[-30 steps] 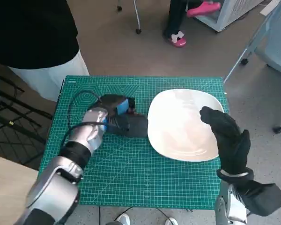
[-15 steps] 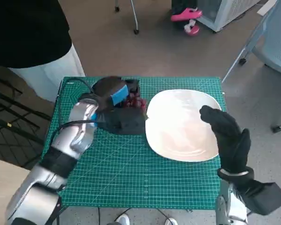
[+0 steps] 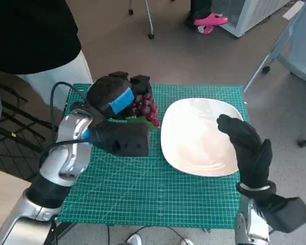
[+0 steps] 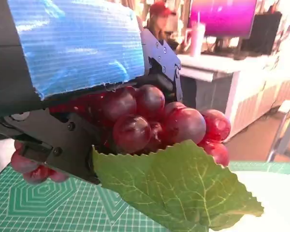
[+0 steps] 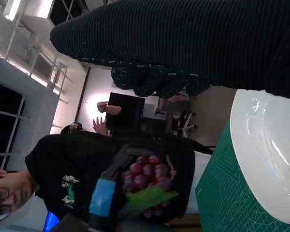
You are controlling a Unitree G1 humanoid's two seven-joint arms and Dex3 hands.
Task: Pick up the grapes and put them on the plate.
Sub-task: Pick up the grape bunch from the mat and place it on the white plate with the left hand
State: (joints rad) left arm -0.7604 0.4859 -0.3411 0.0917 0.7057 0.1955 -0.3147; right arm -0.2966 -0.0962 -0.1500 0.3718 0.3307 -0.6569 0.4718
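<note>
I see one white plate (image 3: 199,138) on the green mat (image 3: 143,194) covering the table, with nothing in it. My left hand (image 3: 115,97) holds one bunch of grapes (image 3: 145,107) with a green leaf (image 4: 174,193), fingers (image 4: 63,145) clamped around it, lifted above the mat just beside the plate's edge. My right hand (image 3: 247,148) hovers over the plate's far side from the grapes, fingers spread, holding nothing.

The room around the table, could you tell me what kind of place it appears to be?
Probably an office or lab used for robot trials. A green cutting mat covers the small table, wheeled chair legs stand on the hard floor, and a lit monitor sits on a desk behind. A person stands close by.
</note>
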